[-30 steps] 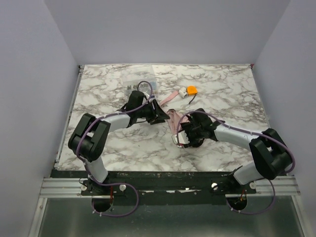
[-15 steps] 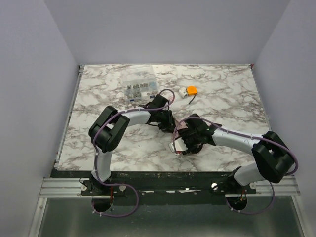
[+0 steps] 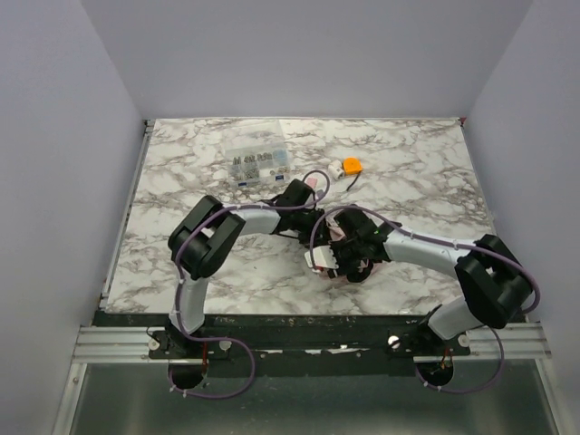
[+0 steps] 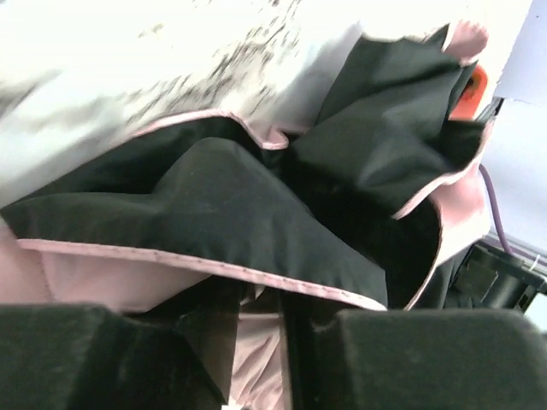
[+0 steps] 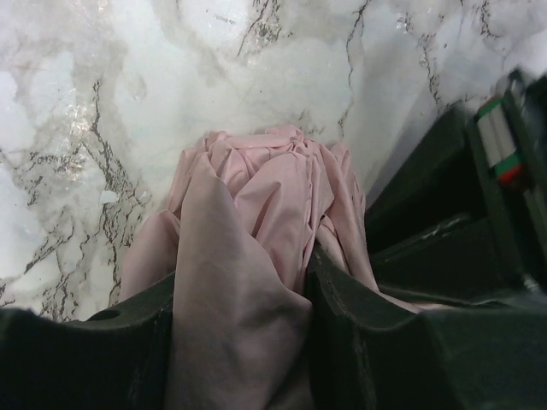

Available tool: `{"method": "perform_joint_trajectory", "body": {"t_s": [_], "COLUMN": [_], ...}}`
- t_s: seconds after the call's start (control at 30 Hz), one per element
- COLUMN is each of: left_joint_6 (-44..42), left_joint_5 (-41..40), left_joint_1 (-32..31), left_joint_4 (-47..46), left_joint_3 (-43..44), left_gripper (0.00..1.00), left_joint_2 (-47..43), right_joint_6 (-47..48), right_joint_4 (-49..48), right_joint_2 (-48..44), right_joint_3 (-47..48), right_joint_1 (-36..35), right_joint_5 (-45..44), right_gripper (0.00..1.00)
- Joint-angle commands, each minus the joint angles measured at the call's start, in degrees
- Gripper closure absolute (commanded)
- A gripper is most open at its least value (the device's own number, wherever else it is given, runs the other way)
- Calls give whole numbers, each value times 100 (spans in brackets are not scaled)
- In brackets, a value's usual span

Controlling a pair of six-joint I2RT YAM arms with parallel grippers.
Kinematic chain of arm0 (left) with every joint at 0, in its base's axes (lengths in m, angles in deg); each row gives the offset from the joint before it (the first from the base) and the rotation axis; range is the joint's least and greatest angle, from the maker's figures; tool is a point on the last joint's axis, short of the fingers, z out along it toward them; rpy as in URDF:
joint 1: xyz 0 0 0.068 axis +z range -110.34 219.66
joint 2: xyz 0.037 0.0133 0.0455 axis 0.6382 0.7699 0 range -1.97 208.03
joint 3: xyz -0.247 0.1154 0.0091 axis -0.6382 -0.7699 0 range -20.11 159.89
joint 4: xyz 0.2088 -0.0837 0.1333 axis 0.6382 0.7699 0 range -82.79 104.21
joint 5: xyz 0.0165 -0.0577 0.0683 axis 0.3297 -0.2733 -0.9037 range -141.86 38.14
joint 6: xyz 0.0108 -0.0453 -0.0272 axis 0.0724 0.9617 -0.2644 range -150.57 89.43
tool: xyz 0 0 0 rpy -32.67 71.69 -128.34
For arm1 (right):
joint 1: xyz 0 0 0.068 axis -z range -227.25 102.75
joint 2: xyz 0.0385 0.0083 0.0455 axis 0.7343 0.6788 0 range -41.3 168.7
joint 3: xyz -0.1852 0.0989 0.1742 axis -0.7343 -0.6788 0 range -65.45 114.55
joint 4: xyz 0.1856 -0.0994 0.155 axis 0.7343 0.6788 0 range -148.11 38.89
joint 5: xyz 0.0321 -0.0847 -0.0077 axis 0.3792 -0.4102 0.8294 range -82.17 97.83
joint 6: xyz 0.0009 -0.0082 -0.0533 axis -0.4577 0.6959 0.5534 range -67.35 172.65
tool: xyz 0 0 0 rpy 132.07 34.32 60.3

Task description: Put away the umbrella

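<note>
- Gripping the umbrella [image 5: 256, 205], the right pincer [image 5: 244, 342] is closed on a thick bunch of its pale pink fabric. The cloth fills the whole gap between the two dark fingers [image 5: 77, 359].
- In the right wrist view, the crumpled pink fabric comes out in front of the fingers and lies on the marble desk [image 5: 171, 68].
- The left pincer [image 4: 278, 359] is slightly open over a thin fold of the same umbrella. A strip of pink cloth shows between its two fingers [image 4: 427, 359] at the lower edge of the left wrist view.
- In that view the canopy is open in loose folds, and its inner side is black with a pink hem [image 4: 171, 260].
- From above, the umbrella [image 3: 323, 263] is a small bundle near the middle of the desk [image 3: 408, 154], a little toward the near edge, mostly hidden under the two arms.
- The left pincer [image 3: 317, 227] and the right pincer [image 3: 344, 254] meet over it, very near to each other.
- An orange-and-white gadget [image 3: 351, 167] lies further back on the desk, apart from the umbrella.
- A clear box [image 3: 256, 164] with small parts inside stands to the left of the gadget, also at the back.
</note>
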Motion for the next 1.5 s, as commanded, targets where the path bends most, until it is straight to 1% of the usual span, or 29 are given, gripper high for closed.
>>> {"method": "perform_joint_trajectory", "body": {"t_s": [0.0, 0.07, 0.1, 0.13, 0.23, 0.33, 0.4, 0.43, 0.47, 0.53, 0.57, 0.6, 0.67, 0.7, 0.73, 0.77, 0.8, 0.87, 0.9, 0.93, 0.97, 1.03, 1.1, 1.23, 1.33, 1.47], "left_joint_6": [129, 350, 394, 405, 225, -198, -658, -941, -1064, -1346, -1365, -1480, -1944, -2247, -2794, -3371, -3944, -4816, -5311, -5628, -6140, -6773, -7091, -7612, -7953, -8131], "left_joint_5": [118, 39, 5, -30, -268, -1388, -2088, -2432, -2720, -2964, -2875, -2569, -1602, -1417, -1299, -1310, -1454, -1603, -1816, -1981, -2126, -2557, -2705, -2977, -3347, -3448], "left_joint_1": [337, 659, 810, 906, 1141, 1215, 1230, 1224, 1227, 1226, 1236, 1250, 1198, 983, 747, 404, 124, -376, -644, -880, -1081, -1445, -1608, -1885, -2072, -2311], "left_joint_4": [-313, -929, -1127, -1237, -1649, -2079, -2609, -2993, -3455, -4680, -5224, -5850, -6826, -7123, -7292, -7258, -7022, -6194, -5756, -5482, -5202, -4832, -4575, -4672, -4956, -5393], "left_joint_3": [-1010, -1329, -1385, -1403, -1524, -2167, -2901, -3430, -3880, -4878, -5312, -5632, -5967, -6095, -6255, -6341, -6388, -6322, -6276, -6222, -6181, -6000, -5748, -5261, -4988, -4766], "left_gripper": [70, 65, 60, 57, 53, 52, 51, 45, 34, 11, 2, 2, 2, 2, 2, 2, 2, 4, 4, 4, 3, 2, 2, 2, 2, 2], "left_joint_2": [-869, -1262, -1448, -1600, -2179, -3191, -4157, -4540, -5047, -5644, -5781, -5843, -5807, -5789, -5819, -5888, -5984, -6166, -6218, -6232, -6203, -5990, -5634, -4608, -3858, -3184], "right_joint_6": [16, -2, 2, -5, -37, -134, -219, -233, -247, -232, -214, -211, -231, -232, -254, -251, -306, -316, -327, -345, -360, -423, -513, -702, -742, -769], "right_joint_4": [832, 1030, 1140, 1257, 1461, 1641, 1825, 1953, 2076, 2339, 2487, 2595, 2787, 2883, 3003, 3128, 3249, 3458, 3498, 3509, 3489, 3417, 3262, 2968, 2854, 2781], "right_joint_2": [656, 750, 816, 871, 1013, 1126, 1234, 1306, 1403, 1670, 1842, 2008, 2325, 2482, 2626, 2806, 2951, 3256, 3337, 3417, 3454, 3503, 3474, 3357, 3328, 3324], "right_joint_3": [-218, -165, -120, -64, 51, 204, 350, 432, 506, 691, 779, 873, 1080, 1181, 1327, 1457, 1624, 1896, 1992, 2042, 2087, 2120, 2096, 1991, 1915, 1892], "right_joint_1": [220, 234, 238, 248, 290, 384, 490, 551, 610, 736, 786, 818, 836, 836, 836, 844, 845, 857, 863, 862, 862, 867, 872, 880, 904, 941], "right_joint_5": [55, 227, 312, 390, 520, 669, 814, 908, 985, 1119, 1156, 1193, 1262, 1314, 1381, 1444, 1504, 1607, 1624, 1618, 1615, 1559, 1491, 1338, 1305, 1305], "right_gripper": [78, 78, 78, 78, 78, 78, 79, 79, 79, 79, 79, 79, 79, 79, 79, 79, 79, 79, 79, 79, 79, 78, 78, 76, 76, 74]}}
